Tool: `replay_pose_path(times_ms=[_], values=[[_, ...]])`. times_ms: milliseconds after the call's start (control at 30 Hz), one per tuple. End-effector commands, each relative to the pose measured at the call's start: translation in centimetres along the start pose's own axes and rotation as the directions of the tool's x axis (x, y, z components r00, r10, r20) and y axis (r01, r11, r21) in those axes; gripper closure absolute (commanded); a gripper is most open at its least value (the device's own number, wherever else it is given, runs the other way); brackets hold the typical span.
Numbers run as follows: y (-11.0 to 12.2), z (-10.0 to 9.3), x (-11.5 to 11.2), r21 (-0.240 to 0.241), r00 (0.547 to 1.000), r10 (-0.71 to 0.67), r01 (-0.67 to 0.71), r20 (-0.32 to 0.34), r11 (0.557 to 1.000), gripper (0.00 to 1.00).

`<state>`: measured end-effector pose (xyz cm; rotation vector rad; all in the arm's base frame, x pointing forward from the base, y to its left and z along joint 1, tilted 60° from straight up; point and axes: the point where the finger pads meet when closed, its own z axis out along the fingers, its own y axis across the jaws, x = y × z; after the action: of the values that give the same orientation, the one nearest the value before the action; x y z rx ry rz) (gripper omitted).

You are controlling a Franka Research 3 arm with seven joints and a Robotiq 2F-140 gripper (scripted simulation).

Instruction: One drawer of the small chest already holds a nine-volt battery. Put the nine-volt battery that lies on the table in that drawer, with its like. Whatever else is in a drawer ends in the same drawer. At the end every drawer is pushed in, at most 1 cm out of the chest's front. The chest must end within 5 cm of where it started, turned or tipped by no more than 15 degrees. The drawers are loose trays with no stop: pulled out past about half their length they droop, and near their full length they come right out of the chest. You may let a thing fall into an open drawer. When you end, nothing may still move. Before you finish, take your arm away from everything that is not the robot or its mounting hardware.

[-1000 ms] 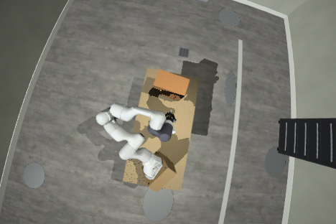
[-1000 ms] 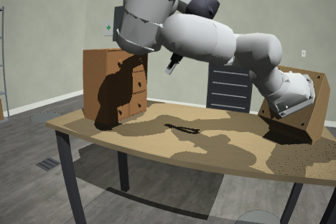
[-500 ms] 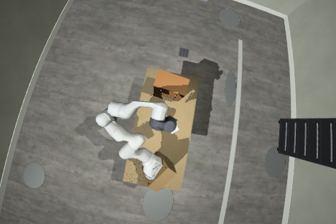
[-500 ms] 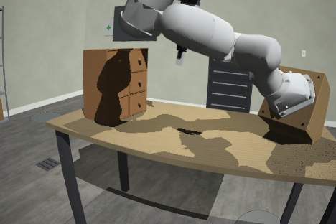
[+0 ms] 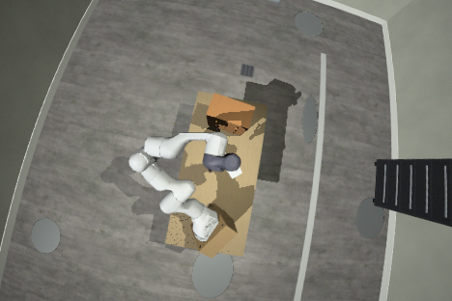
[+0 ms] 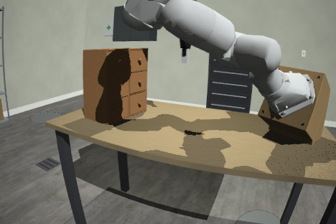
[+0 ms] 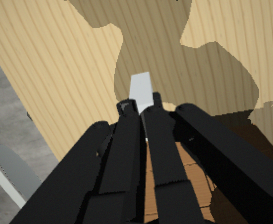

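Top and exterior: the chest (image 5: 232, 108) (image 6: 95, 82) (image 7: 186, 172) stands upright at one end of the counter (image 5: 251, 154) (image 6: 233, 140) (image 7: 87, 60), the left end in the exterior view and the upper end in the top view. Its knobbed fronts (image 6: 134, 82) face the opposite end, where the arm (image 5: 164, 147) (image 6: 197, 18) is fixed to a tilted wooden mount (image 5: 222, 241) (image 6: 317, 115). The three fronts in the lit column look about flush; the other column is partly in shadow, so small gaps there cannot be judged.

End effector: the gripper (image 6: 184, 52) (image 7: 143, 87) is narrow, fingers drawn together. It points down above the middle stretch of the counter, between the two ends, apart from both chest and wood. A pale flat piece (image 5: 235, 173) (image 6: 184, 58) (image 7: 141, 90) shows at the fingertips; whether it is part of the fingers cannot be told. No battery can be made out in the grip.

Battery: not identifiable in any view. Its place on the counter, or in a drawer, cannot be told.

Light: broad shadows cross the counter from the chest end towards the mount. Wrist view: a long edge of the counter runs diagonally at left, with floor beyond; chest fronts appear at lower right, partly behind the fingers.
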<state>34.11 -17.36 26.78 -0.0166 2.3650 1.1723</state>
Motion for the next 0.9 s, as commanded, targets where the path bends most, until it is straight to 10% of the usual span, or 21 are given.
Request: replay_pose_path(times_ms=[0, 600, 633, 867], values=[[0.22, 0.04, 0.33, -0.009, 0.999, 0.029, -0.029, -0.014, 1.000, 1.00], [0.22, 0.04, 0.33, -0.009, 0.999, 0.029, -0.029, -0.014, 1.000, 1.00], [0.09, 0.01, 0.27, -0.004, 1.000, 0.020, -0.020, -0.010, 1.000, 0.00], [0.09, 0.01, 0.27, -0.004, 1.000, 0.020, -0.020, -0.010, 1.000, 0.00]])
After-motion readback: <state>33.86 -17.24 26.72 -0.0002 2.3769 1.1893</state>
